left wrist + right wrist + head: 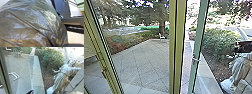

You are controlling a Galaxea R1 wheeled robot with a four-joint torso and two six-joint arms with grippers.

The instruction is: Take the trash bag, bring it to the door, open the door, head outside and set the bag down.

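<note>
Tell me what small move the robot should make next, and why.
Perhaps ease the opening beside the thick upright post wider before driving out: only a narrow gap shows between it and the slanting green frame, with the paved yard beyond, and the trash bag looks bulky in the left wrist view, so it could snag.

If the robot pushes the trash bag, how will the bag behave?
The bag will probably give and change shape, since its thin film is creased all over. Its shiny surface suggests it may be somewhat slippery. It looks bulged out, so perhaps it would sag rather than roll.
</note>
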